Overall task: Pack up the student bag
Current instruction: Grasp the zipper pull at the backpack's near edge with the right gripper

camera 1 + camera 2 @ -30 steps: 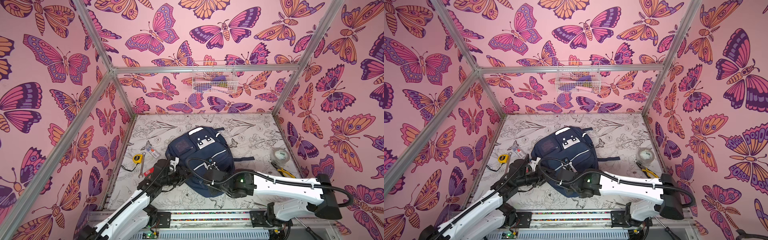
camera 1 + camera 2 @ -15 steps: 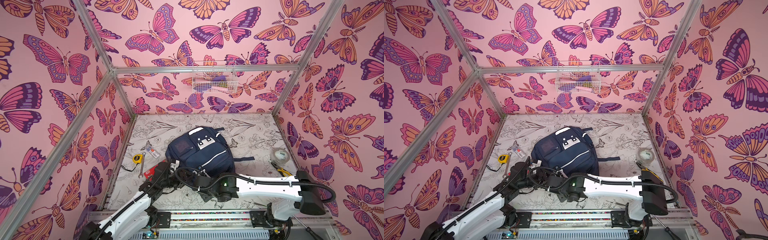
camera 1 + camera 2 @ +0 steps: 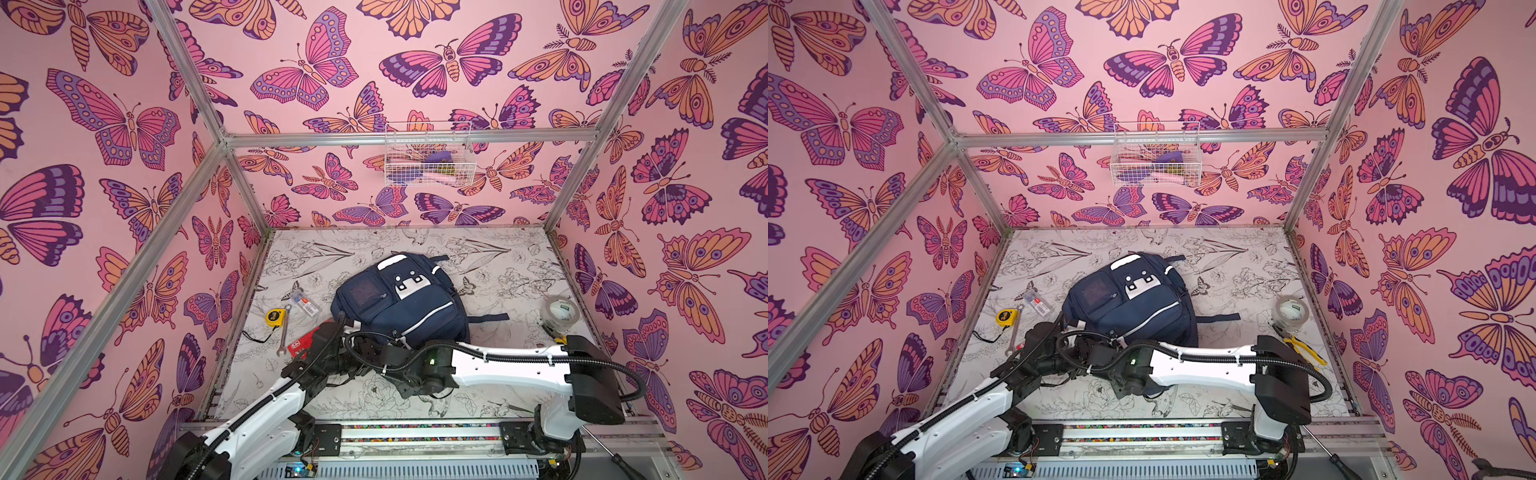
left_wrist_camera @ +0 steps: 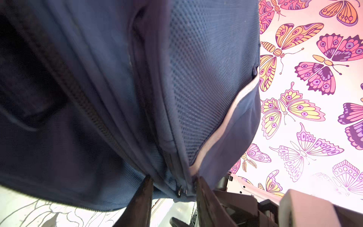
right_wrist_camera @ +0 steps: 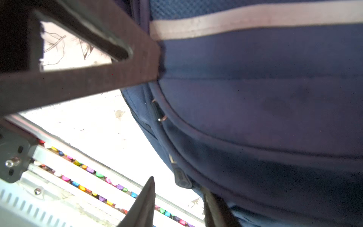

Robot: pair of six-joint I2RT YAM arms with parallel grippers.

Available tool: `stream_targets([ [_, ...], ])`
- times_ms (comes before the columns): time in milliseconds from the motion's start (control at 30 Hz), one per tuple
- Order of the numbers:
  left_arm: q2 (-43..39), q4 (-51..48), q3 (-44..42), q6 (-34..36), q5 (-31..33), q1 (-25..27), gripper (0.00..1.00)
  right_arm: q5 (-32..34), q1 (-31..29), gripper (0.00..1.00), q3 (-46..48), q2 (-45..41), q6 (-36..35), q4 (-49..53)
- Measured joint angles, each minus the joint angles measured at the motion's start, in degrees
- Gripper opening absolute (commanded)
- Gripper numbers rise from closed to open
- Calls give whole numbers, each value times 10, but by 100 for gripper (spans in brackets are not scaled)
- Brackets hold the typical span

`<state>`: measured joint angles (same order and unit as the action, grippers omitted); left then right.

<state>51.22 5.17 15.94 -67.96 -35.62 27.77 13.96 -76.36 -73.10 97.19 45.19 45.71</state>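
The student bag (image 3: 399, 303) (image 3: 1129, 303), a navy backpack with white stripes, lies flat on the floor in both top views. Both grippers meet at its near-left corner. My left gripper (image 3: 345, 332) (image 4: 172, 188) is closing on a fold of the bag's edge (image 4: 176, 182), where a zipper runs between its fingers. Close beside it, my right gripper (image 3: 376, 343) (image 5: 179, 191) stands open. One right fingertip (image 5: 209, 196) rests against the bag, and a dark zipper pull (image 5: 181, 179) hangs just past the tips. The left gripper's finger (image 5: 137, 64) presses on the bag in the right wrist view.
Left of the bag lie a yellow tape measure (image 3: 274, 316), a wrench (image 3: 284, 332), a red packet (image 3: 301, 345) and a small clear packet (image 3: 305, 301). A tape roll (image 3: 561, 309) and yellow pliers (image 3: 1304, 347) lie at the right. A wire basket (image 3: 428, 160) hangs on the back wall.
My right arm has come down at the bag's near-left corner, and its jaws have opened. The left gripper has stayed at that corner.
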Motion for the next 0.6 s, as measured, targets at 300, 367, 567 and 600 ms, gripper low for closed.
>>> stream_targets([
  [300, 0, 0, 0, 0, 0, 0, 38, 16, 2, 31, -32, 38, 5, 36],
  [367, 0, 0, 0, 0, 0, 0, 38, 19, 2, 27, -33, 42, 9, 39],
  [567, 0, 0, 0, 0, -2, 0, 39, 25, 5, 14, -37, 48, 11, 47],
  [600, 0, 2, 0, 0, -2, 0, 40, 25, 6, 12, -37, 48, 11, 47],
])
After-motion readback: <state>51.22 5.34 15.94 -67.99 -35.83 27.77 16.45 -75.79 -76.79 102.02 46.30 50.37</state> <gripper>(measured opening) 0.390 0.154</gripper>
